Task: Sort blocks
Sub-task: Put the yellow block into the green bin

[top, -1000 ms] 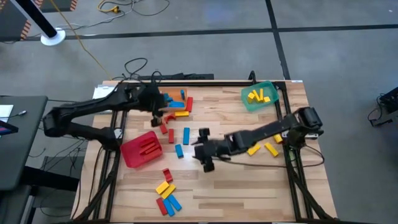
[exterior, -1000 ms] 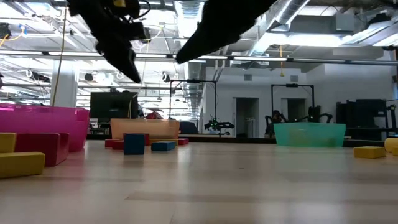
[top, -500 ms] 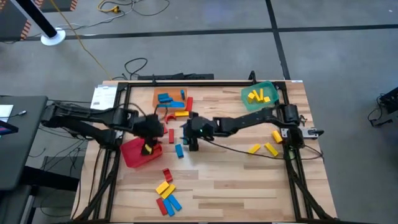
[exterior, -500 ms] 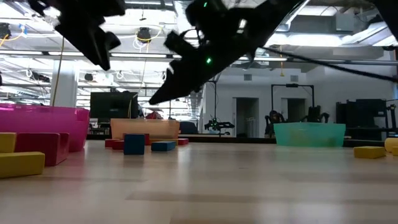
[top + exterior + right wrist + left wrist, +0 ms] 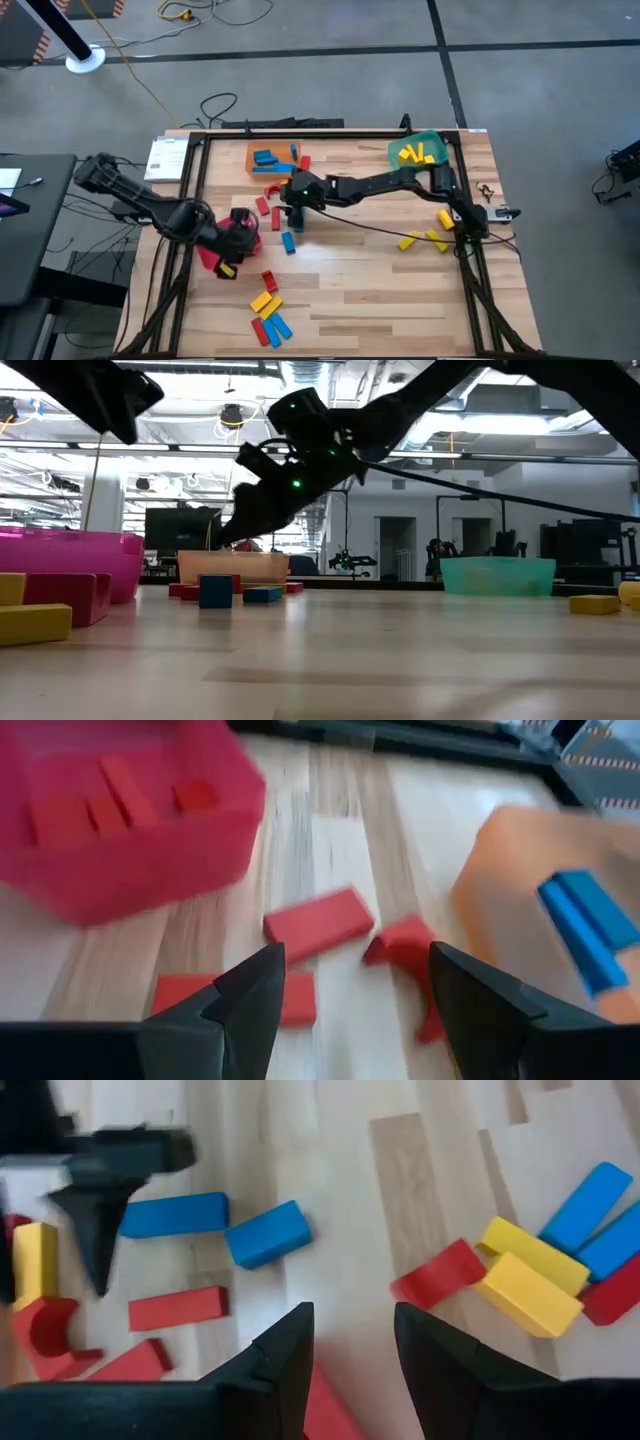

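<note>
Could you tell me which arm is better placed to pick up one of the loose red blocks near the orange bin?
The right. Its open pincer hovers right by the loose red blocks beside the orange bin, while the left pincer is over the red bin.

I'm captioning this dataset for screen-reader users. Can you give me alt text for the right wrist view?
The right gripper, open and empty, hangs low over loose red blocks on the wooden table. A red bin already holding several red blocks sits beyond on one side; an orange bin holding a blue block on the other.
</note>
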Robot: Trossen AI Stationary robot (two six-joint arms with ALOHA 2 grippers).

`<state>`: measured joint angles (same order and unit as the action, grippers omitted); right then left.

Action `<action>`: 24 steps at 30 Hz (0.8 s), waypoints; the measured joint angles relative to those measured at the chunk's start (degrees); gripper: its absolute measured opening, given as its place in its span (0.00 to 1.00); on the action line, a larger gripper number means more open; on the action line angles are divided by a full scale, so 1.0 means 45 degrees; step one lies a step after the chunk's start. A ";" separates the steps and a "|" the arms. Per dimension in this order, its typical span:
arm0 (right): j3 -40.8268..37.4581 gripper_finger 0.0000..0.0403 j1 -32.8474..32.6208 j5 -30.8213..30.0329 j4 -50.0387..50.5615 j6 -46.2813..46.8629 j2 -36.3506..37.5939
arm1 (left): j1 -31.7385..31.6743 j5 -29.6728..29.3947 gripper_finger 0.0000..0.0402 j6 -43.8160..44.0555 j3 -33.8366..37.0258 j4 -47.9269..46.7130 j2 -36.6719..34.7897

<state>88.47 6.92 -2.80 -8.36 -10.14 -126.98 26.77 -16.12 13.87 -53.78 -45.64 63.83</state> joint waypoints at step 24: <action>0.0903 0.54 -0.3251 -0.0827 1.4283 0.0863 0.2475 | 0.2647 -0.0845 0.34 0.1385 0.2177 0.2988 0.0000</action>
<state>92.53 -7.71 -6.52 55.91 -6.26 -115.85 38.68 -19.92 20.10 -43.99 -32.19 63.83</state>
